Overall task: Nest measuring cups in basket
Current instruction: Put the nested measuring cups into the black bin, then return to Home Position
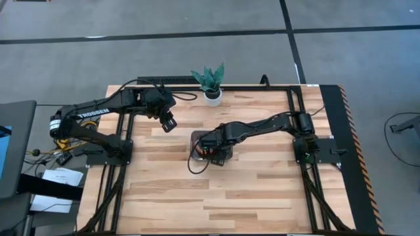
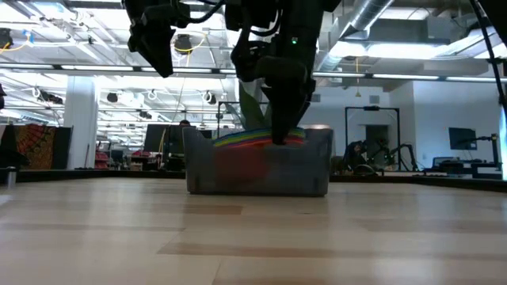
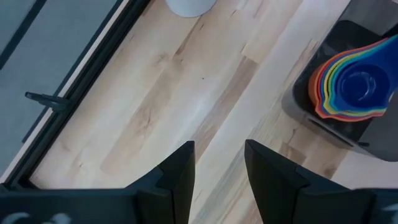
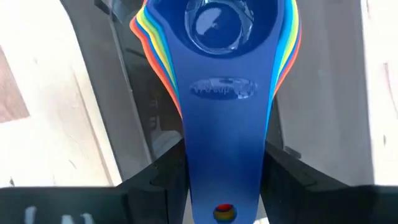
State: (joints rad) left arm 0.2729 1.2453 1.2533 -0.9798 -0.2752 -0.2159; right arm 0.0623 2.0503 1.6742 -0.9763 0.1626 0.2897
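- The measuring cups [image 4: 214,37] sit nested one inside another in the basket [image 2: 257,168], the dark blue one innermost on top, with red, orange, yellow, green and blue rims fanning out around it.
- The basket stands on the desk [image 1: 249,190] near its middle, well apart from the white-potted plant [image 1: 211,84] at the desk's far edge.
- The right tool [image 4: 225,180] is over the basket, its fingers parted around the flat handle of the dark blue cup [image 4: 217,25], one finger at each side of the handle.
- In the low view this tool reaches down from above into the basket, just above the stacked rims.
- The left tool [image 3: 219,171] hangs in the air between the plant and the basket, beside the basket, its fingers released with bare desk showing in the gap.
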